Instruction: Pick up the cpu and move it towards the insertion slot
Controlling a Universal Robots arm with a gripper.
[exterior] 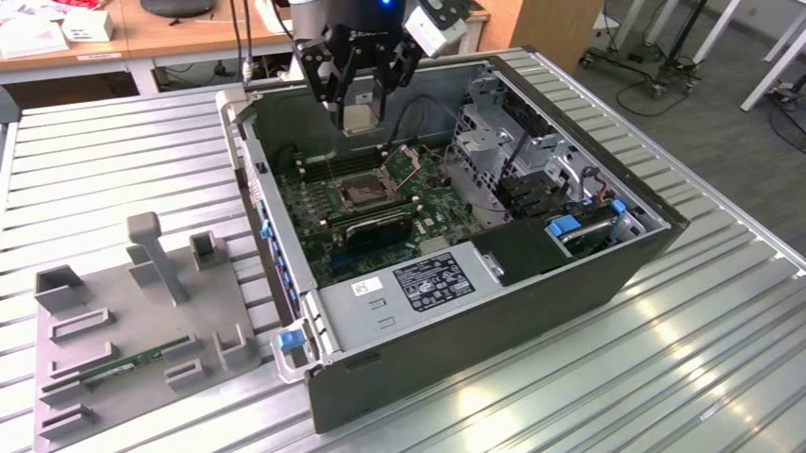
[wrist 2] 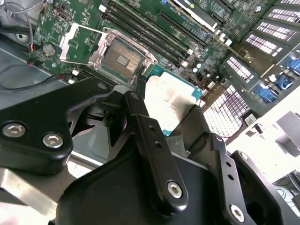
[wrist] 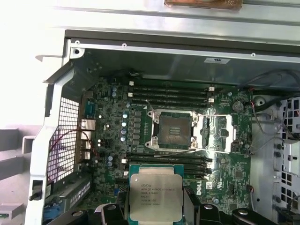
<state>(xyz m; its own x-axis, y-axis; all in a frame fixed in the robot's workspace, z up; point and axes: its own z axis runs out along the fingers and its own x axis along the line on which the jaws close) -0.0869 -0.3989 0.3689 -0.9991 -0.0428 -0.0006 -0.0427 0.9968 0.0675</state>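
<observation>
The gripper (exterior: 359, 106) is closed on the cpu (wrist: 155, 197), holding it by its edges above the open computer case (exterior: 605, 274) on the worktop (exterior: 113, 160). The pick-up looks done; the carry toward the insertion slot (wrist: 174, 130) is the step in hand. The slot lies below and a little ahead of the gripper, its silver bracket (wrist 2: 75, 42) swung open. Closing the gap would call for centring the chip over the socket, square to it.
</observation>
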